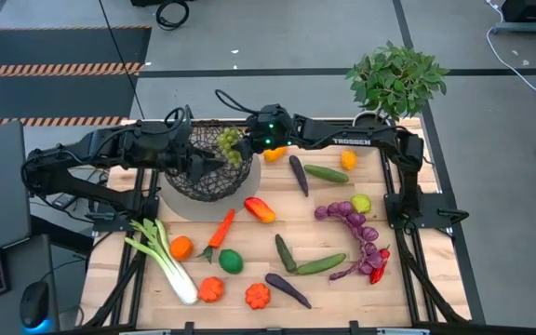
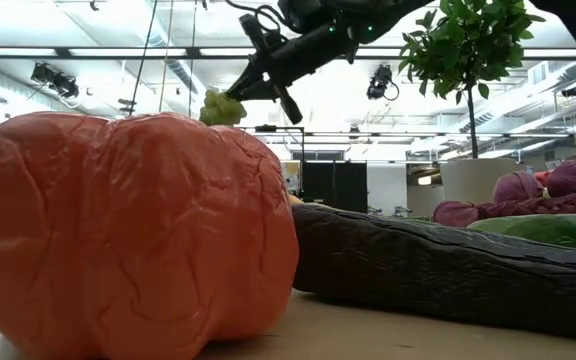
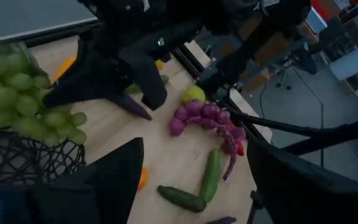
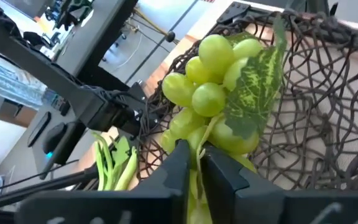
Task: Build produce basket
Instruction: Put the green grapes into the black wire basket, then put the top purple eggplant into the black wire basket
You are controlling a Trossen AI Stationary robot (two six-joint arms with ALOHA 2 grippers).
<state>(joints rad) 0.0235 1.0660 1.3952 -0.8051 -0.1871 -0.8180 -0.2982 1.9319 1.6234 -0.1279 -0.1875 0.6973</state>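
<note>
Right wrist view: round glossy grapes (image 4: 207, 99), wire-mesh basket (image 4: 328, 93).

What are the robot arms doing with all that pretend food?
They are filling a basket with fruit and vegetables. The right gripper pinches a bunch of green grapes by the stem and holds it over the wire basket. The left gripper is open well above the basket, not touching it. The grapes have not been let go yet. Most of the food, like the leek, carrot and cucumbers, is on the table outside the basket.
</note>
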